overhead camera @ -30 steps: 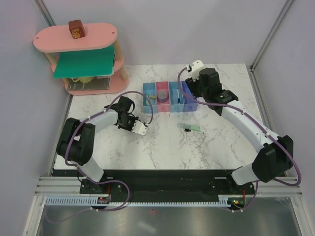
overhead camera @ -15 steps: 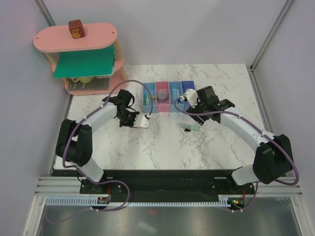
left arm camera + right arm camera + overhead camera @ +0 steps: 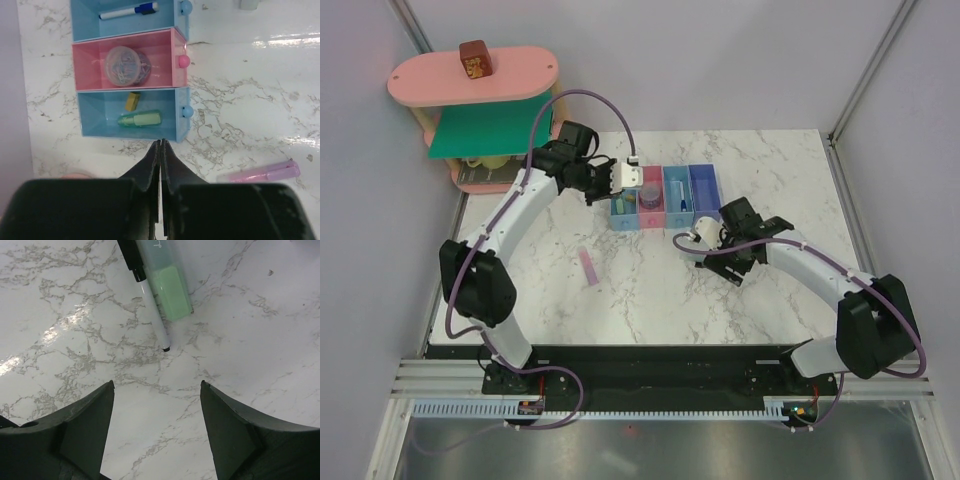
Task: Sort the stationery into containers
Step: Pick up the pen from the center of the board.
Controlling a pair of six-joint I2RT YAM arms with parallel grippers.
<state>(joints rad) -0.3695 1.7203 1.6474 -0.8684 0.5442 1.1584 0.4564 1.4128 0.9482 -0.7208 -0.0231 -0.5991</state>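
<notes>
My left gripper (image 3: 161, 142) is shut with nothing between its fingers, its tip just short of the first light blue bin (image 3: 87, 112) of the containers (image 3: 705, 185). That bin holds a mint green bar (image 3: 140, 120) and a tiny tan piece (image 3: 132, 101). The pink bin (image 3: 175, 42) holds a translucent round piece (image 3: 127, 65), and the bin beyond it holds a pen (image 3: 127, 11). A lilac-pink bar (image 3: 589, 266) lies loose on the table. My right gripper (image 3: 156, 385) hangs open over bare marble, just short of a black-and-white pen (image 3: 150, 305) and a mint green bar (image 3: 167, 285).
A big pink oval shelf (image 3: 470, 85) with a green panel stands at the back left, with a brown block (image 3: 475, 60) on top. Grey walls close in the table on the left, back and right.
My left arm swung from mid-table up to the bins and its gripper shut empty, uncovering the lilac bar. My right arm came down from the bins to the pen and green bar.
</notes>
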